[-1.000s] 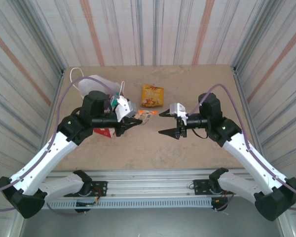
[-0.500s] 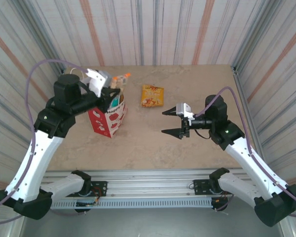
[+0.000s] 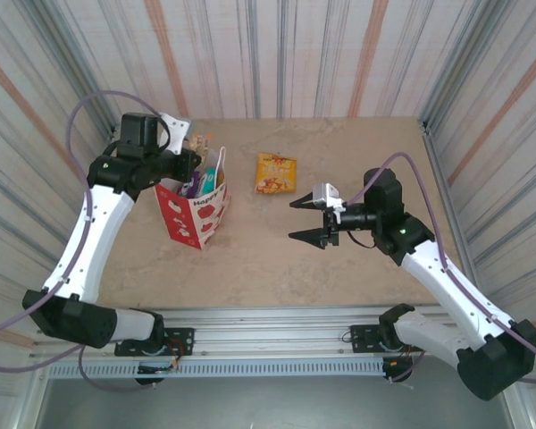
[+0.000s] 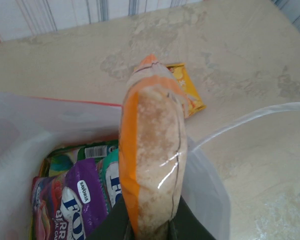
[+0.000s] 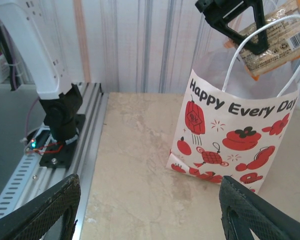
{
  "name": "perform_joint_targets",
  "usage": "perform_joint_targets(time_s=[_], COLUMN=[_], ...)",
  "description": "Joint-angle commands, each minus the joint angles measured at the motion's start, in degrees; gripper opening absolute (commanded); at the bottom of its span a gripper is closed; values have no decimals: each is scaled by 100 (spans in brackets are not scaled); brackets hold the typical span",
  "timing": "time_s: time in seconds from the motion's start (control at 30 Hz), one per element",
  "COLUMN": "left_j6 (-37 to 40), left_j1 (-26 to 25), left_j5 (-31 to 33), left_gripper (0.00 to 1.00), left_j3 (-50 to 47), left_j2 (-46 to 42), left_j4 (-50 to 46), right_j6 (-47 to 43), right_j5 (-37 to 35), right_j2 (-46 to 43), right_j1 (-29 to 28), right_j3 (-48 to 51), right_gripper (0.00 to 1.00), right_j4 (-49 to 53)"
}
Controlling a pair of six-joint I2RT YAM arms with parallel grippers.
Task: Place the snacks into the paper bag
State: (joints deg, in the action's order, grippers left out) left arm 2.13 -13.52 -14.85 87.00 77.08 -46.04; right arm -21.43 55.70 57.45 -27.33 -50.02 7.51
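- One orange-yellow packet (image 3: 276,172) is lying on the table (image 3: 357,259), seen from above; the left gripper (image 3: 194,154), up from mid-table, is hovering over the paper bag (image 3: 196,219); the right gripper (image 3: 305,219) is gaping empty.
- Left wrist: it is pinching the orange packet (image 4: 150,150) tight above the bag's mouth.
- Right wrist: the bag is standing upright, and the drop looks next.

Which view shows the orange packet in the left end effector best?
Left wrist view: the orange packet is large and central, above the paper bag. Right wrist view crops it at the corner; top view shows it tiny.
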Motion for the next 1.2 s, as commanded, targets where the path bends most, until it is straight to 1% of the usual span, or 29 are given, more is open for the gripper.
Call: perform_joint_targets(time_s=[0.0, 0.13, 0.23, 0.27, 0.3, 0.37, 0.4, 0.47, 0.57, 0.63, 0.77, 0.87, 1.03, 1.17], left_j6=[49, 45, 44, 43, 50, 72, 65, 42, 1, -34, -146, -284, -533, -624], left_j1=[60, 76, 77, 79, 78, 77, 77, 82, 77, 78, 77, 82, 75, 77], left_j5=[243, 335, 363, 411, 430, 448, 449, 436, 352, 231, -161, -487, -560, -478], left_gripper=[12, 15, 18, 20, 24, 40, 46, 52, 55, 56, 57, 58, 58, 59], left_j3=[237, 278, 406, 472, 524, 635, 672, 754, 834, 872, 787, 634, 305, 6], left_j2=[54, 196, 319, 357, 377, 391, 394, 340, 218, 111, -178, -405, -725, -950], left_j4=[-229, -336, -502, -575, -624, -707, -721, -747, -753, -742, -586, -436, -423, -475], right_j6=[36, 45, 56, 51, 51, 51, 51, 60, 109, 237, 421, 576, 1138, 1588], right_j5=[85, 98, 75, 60, 50, 17, 3, -29, -91, -276, -643, -863, -1457, -1850], right_j2=[123, 178, 191, 203, 205, 207, 214, 220, 237, 269, 422, 522, 736, 1092], right_j1=[36, 35, 35, 35, 34, 35, 35, 35, 35, 35, 37, 35, 39, 35], right_j3=[-104, -122, -121, -137, -131, -122, -120, -122, -124, -180, -373, -427, -557, -756], right_gripper=[73, 73, 73, 73, 73, 73, 73, 73, 73, 74, 75, 75, 74, 74], right_j4=[-4, -37, -48, -52, -49, -30, -30, -21, -31, 27, 358, 392, 357, 457])
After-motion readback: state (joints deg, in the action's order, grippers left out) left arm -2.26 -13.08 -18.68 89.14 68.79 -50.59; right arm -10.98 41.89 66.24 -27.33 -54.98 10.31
